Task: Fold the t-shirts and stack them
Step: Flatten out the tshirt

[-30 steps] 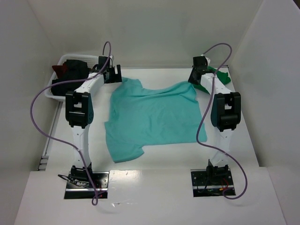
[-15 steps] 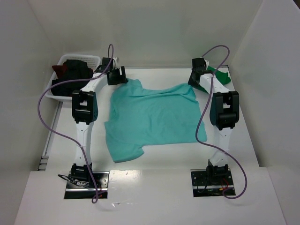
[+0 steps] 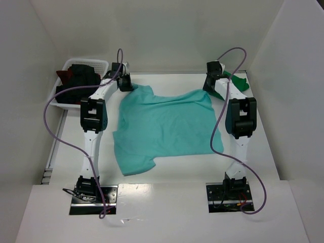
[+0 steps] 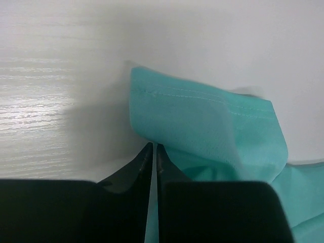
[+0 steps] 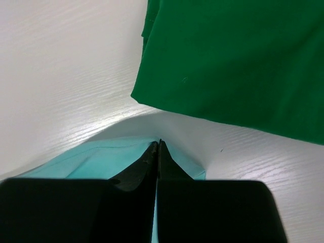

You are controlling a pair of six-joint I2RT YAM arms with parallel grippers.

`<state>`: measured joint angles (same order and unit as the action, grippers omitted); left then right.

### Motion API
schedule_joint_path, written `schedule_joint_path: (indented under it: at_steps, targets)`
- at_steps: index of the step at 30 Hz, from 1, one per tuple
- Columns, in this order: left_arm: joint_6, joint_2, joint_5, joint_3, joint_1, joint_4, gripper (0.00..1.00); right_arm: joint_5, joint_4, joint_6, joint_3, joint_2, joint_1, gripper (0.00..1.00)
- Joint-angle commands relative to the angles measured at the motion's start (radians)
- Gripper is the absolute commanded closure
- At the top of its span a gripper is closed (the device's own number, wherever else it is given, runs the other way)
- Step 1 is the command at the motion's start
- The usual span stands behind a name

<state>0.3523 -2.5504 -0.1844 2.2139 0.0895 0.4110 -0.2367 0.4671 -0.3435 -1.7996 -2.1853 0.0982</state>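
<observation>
1. Treat the step in hand, by the look of it, as a first fold: lifting the far edge of the teal t-shirt point(image 3: 164, 126) and carrying it toward the near hem
2. Check both pinches before pulling. See the left gripper point(image 4: 154, 147) closed tip to tip on the folded side edge of the far-left sleeve, with only a narrow bite of cloth caught there, so probably some risk of slipping out
3. See the right gripper point(image 5: 158, 144) likewise pressed together, biting the far-right corner of the same teal cloth
4. Raise both corners together and level to avoid skewing the fold, and lift only high enough to clear the layer beneath
5. Bring both corners toward the near edge at the same pace, then lay the far edge square on the near hem before letting go
6. Steer the right side clear of the green t-shirt point(image 5: 238, 61), lying just beyond those tips and parted from the teal corner by a strip of bare table point(image 5: 61, 76)
7. Place the teal shirt as spread mostly flat in mid-table, held at its two far corners, rumpled along the far edge, with its near-left sleeve jutting toward the near edge
8. Leave alone the white basket point(image 3: 96, 63) at far left, just beside the left gripper, with a black t-shirt point(image 3: 78, 76) and a dark red t-shirt point(image 3: 62, 75) heaped inside
</observation>
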Motion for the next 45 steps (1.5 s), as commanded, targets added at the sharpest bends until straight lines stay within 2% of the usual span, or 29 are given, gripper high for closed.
schedule_joint_path:
  at_steps: [1, 3, 11, 14, 15, 16, 20, 27, 28, 30, 35, 37, 42, 45]
  targets:
    - [0.020, -0.016, 0.055, 0.061, 0.003, 0.000, 0.92, -0.030, 0.007, 0.015, -0.075, -0.019, -0.014, 1.00]
    - [0.020, -0.016, 0.083, 0.070, 0.003, 0.000, 1.00, -0.030, 0.016, 0.015, -0.084, -0.019, -0.014, 1.00]
    - [-0.001, 0.073, 0.158, 0.089, 0.003, -0.020, 1.00, -0.021, 0.025, 0.024, -0.113, 0.002, -0.023, 1.00]
    - [-0.013, 0.067, 0.137, 0.116, 0.003, -0.002, 1.00, -0.021, 0.016, 0.024, -0.104, 0.002, -0.023, 1.00]
    - [-0.022, 0.050, 0.137, 0.142, 0.003, 0.023, 0.94, -0.021, 0.016, 0.024, -0.104, 0.002, -0.023, 1.00]
    - [-0.022, 0.033, 0.137, 0.205, 0.003, 0.049, 0.83, -0.021, 0.016, 0.024, -0.104, 0.002, -0.023, 1.00]
    - [-0.032, -0.066, 0.065, 0.320, 0.003, 0.156, 0.61, -0.012, 0.016, 0.024, -0.104, -0.007, -0.023, 1.00]
    - [-0.022, -0.108, 0.053, 0.385, 0.003, 0.187, 0.46, -0.003, 0.025, 0.024, -0.113, -0.016, -0.023, 1.00]
    - [-0.035, -0.108, 0.072, 0.395, -0.007, 0.222, 0.38, -0.003, 0.034, 0.024, -0.122, -0.025, -0.023, 1.00]
    - [-0.044, -0.088, 0.072, 0.395, -0.007, 0.232, 0.36, -0.003, 0.034, 0.015, -0.122, -0.025, -0.023, 1.00]
    - [-0.044, -0.039, 0.085, 0.307, -0.007, 0.241, 0.27, -0.003, 0.034, 0.006, -0.122, -0.025, -0.023, 1.00]
    - [-0.053, 0.004, 0.085, 0.198, -0.007, 0.180, 0.23, -0.003, 0.034, 0.006, -0.122, -0.025, -0.023, 1.00]
    - [-0.018, 0.100, 0.013, -0.069, -0.026, -0.016, 0.22, -0.003, 0.034, 0.006, -0.113, -0.025, -0.023, 1.00]
    - [-0.006, 0.113, -0.013, -0.112, -0.027, -0.055, 0.22, -0.003, 0.034, 0.006, -0.113, -0.025, -0.023, 1.00]
